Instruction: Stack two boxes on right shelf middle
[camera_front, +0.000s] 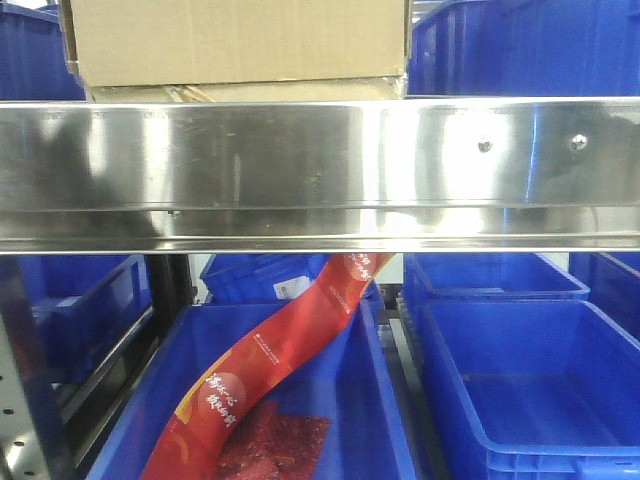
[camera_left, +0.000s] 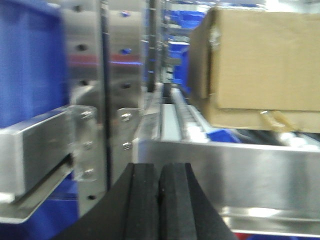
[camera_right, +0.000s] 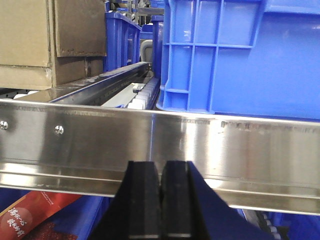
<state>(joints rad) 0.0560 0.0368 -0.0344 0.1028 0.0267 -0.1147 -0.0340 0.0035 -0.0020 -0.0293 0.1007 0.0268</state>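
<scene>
Spanning the whole front view, the shiny stainless steel shelf rim (camera_front: 300, 170) carries two small screws (camera_front: 485, 146) toward its right end. On this shelf sits the tall, wide brown corrugated cardboard box (camera_front: 240, 40), resting directly on top of the shallow brown cardboard box (camera_front: 250, 92) — the pair stacked, with the lower one's edge just showing above the rim. Blue plastic bins (camera_front: 520, 50) stand beside the stack on the same level, and more blue bins (camera_front: 530, 390) lie below the shelf. One lower bin holds a long red printed plastic package (camera_front: 270, 370) that curves up toward the rim. Below the rim in each wrist view, the left gripper (camera_left: 159, 200) and the right gripper (camera_right: 160, 200) both have their black pads pressed together — neither grasps anything.
</scene>
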